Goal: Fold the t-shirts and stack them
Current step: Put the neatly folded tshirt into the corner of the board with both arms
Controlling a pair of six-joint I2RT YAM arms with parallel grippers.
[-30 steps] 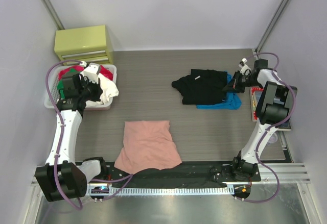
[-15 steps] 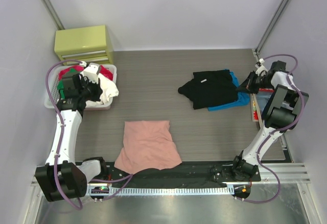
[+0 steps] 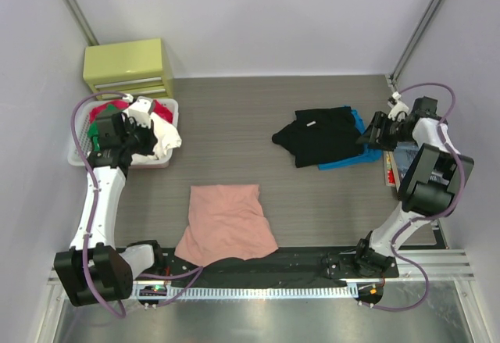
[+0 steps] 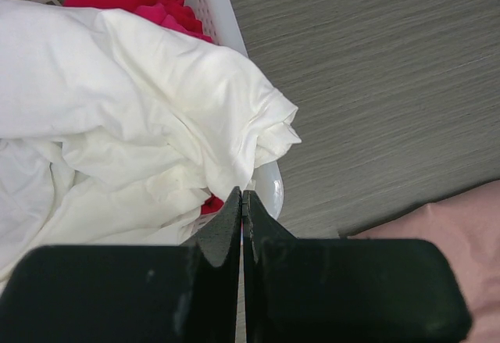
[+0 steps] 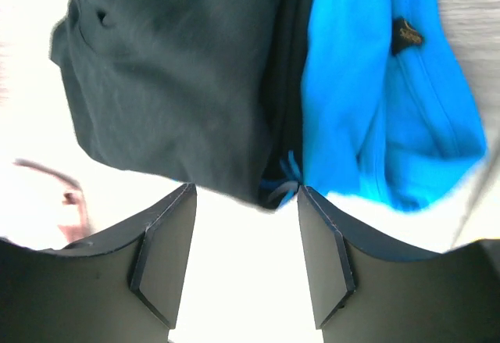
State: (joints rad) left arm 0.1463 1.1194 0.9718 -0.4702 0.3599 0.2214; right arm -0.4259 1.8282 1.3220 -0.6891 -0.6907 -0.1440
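Okay, right jaws stand apart, empty, black t-shirt (image 5: 172, 85) and blue garment (image 5: 375, 101) just ahead; left jaws pressed closed, white cloth (image 4: 117, 124) in basket (image 4: 223, 7) ahead-left.

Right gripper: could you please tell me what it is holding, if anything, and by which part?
Nothing; the right gripper is open and empty beside the black t-shirt.

Closed tool (image 4: 241, 196) over white cloth (image 4: 133, 101), basket (image 4: 227, 8)

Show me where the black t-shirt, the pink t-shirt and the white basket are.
black t-shirt (image 3: 324, 136), top external view, middle of the cloth.
pink t-shirt (image 3: 226, 226), top external view, middle of the folded cloth.
white basket (image 4: 225, 3), left wrist view, on its side wall.
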